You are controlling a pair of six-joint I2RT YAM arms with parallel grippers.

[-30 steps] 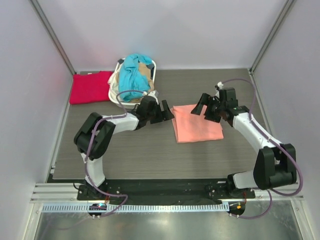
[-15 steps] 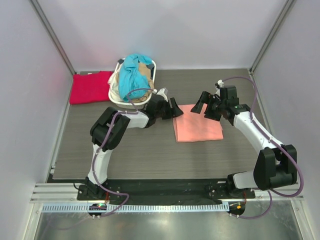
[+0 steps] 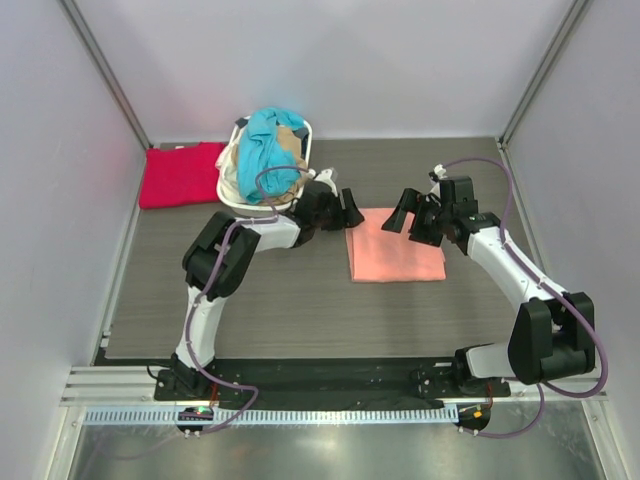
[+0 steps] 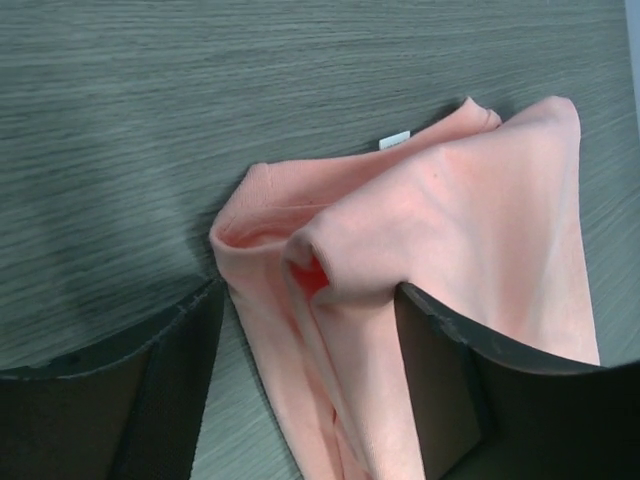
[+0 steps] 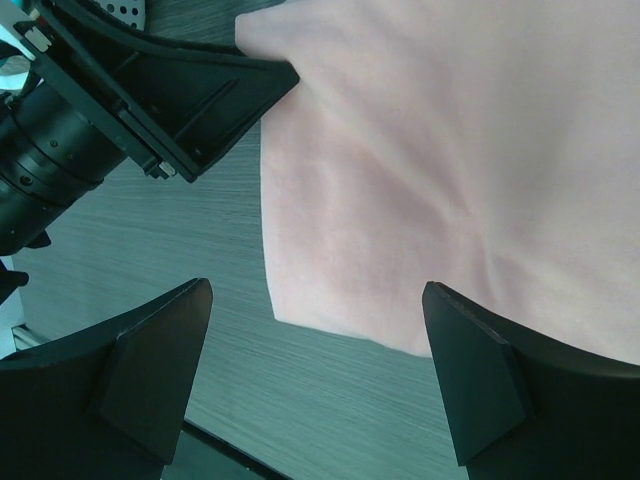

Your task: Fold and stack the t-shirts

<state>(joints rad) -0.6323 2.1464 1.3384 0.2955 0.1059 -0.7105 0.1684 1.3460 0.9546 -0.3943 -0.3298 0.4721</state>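
Note:
The salmon-pink t-shirt lies folded in a rectangle on the table's middle right. My left gripper is at its far left corner. In the left wrist view its jaws stand open, astride the shirt's bunched corner, with a strip of table showing beside the left finger. My right gripper hovers open and empty over the shirt's far edge; the shirt fills the upper right of its view. The crimson red t-shirt lies folded at the far left. The teal blue t-shirt and the beige t-shirt are heaped in the basket.
The white oval laundry basket stands at the back, just left of my left gripper. My left gripper's body shows at the top left of the right wrist view. Side walls and frame posts enclose the dark wood-grain table.
My left gripper has swung right from beside the basket to the pink shirt's far left corner. My right gripper has barely moved.

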